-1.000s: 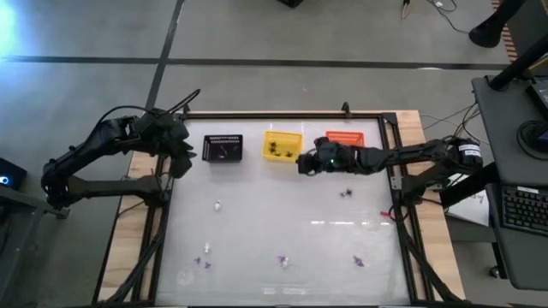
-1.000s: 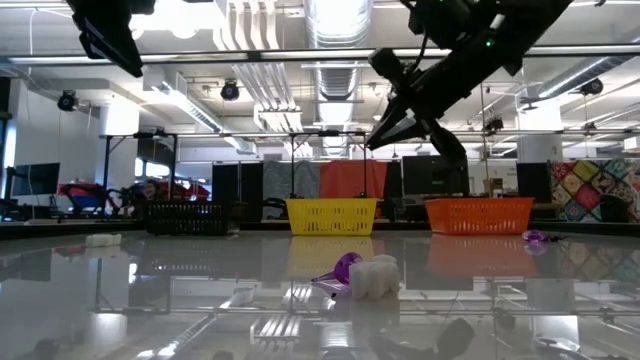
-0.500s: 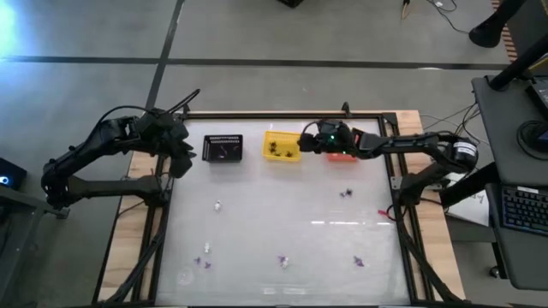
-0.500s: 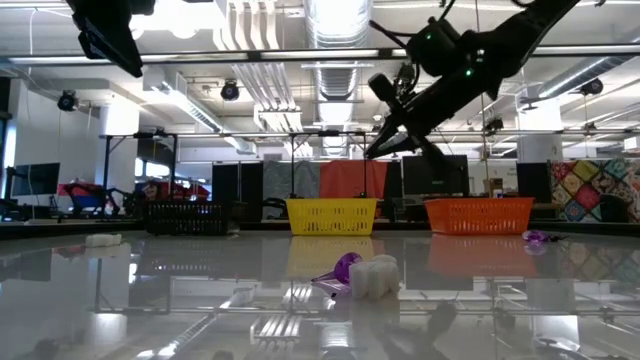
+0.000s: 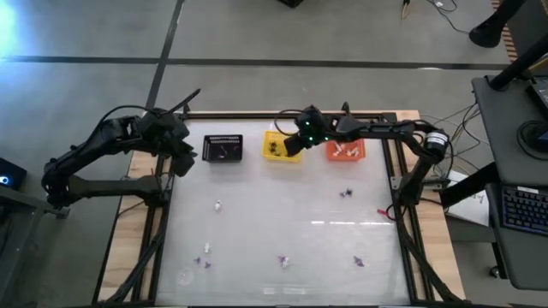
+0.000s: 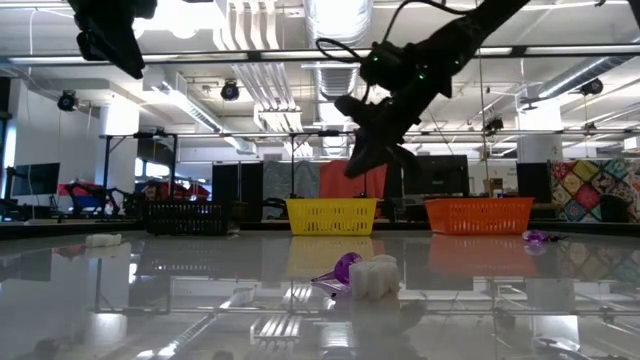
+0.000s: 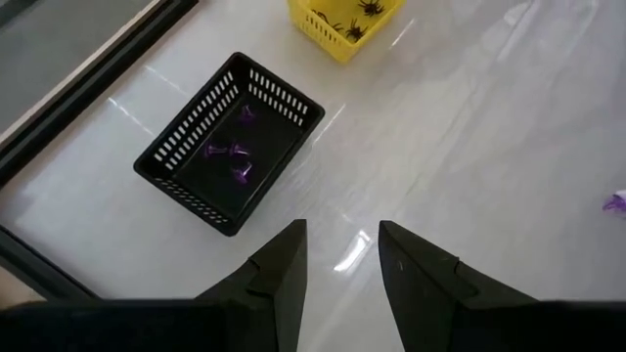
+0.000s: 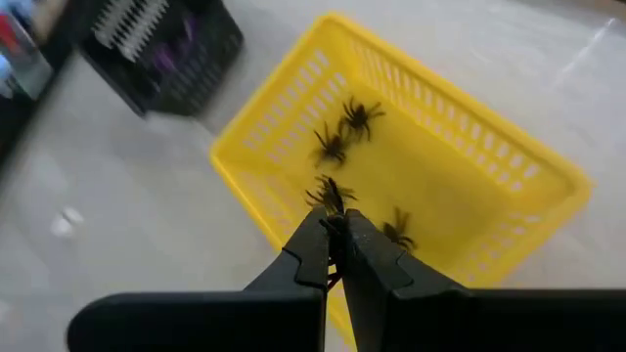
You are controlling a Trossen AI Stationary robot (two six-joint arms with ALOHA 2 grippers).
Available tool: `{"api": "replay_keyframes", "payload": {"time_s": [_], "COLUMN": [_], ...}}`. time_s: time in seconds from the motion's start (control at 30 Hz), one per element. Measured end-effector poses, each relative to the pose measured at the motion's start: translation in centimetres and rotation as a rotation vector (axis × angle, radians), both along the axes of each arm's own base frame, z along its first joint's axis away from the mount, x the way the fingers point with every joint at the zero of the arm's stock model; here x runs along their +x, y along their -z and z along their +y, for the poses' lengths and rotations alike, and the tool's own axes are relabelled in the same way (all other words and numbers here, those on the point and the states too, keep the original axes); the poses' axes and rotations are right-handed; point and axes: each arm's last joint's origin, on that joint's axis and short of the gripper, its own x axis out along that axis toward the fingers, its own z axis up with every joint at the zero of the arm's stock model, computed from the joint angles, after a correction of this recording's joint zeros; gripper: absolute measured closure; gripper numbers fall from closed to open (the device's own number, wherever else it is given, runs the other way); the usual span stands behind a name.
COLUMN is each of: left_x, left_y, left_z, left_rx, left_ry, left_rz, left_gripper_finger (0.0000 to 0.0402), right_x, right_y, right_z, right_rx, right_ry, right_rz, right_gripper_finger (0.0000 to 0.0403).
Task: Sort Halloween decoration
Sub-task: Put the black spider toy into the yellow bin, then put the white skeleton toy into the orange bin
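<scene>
Holding my right gripper [image 8: 335,230] pinched on a black spider [image 8: 329,195], I hover over the yellow basket [image 8: 509,166], where other spiders lie. It looks featherlight and springy-legged, best nipped by the body. My left gripper [image 7: 337,264] waits spread near the black basket [image 7: 186,147]. Purple and white trinkets [image 5: 283,261] sit scattered on the table [image 5: 291,197], with open room between them.

Three baskets [image 5: 223,148] stand in a row along the table's [image 5: 282,231] far edge; trinkets [image 5: 283,262] lie scattered nearer the front.
</scene>
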Motion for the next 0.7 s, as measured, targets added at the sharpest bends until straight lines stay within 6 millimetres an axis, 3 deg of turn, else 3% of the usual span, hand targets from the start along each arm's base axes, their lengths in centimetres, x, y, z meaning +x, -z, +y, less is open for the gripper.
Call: {"api": "replay_keyframes", "payload": {"time_s": [0.37, 0.7], "left_x": [0.1, 0.2], "left_y": [0.1, 0.1], "left_z": [0.1, 0.1], "left_rx": [-0.023, -0.025], "left_ry": [-0.032, -0.032], "left_rz": [-0.003, -0.002], "left_gripper_finger": [0.029, 0.029], "right_x": [1.2, 1.6], "right_y": [0.2, 1.3], "right_z": [-0.8, -1.1], "right_rx": [-0.047, -0.006], "right_ry": [-0.178, -0.211], "right_rz": [0.201, 0.213], "right_gripper_finger": [0.0387, 0.0299]}}
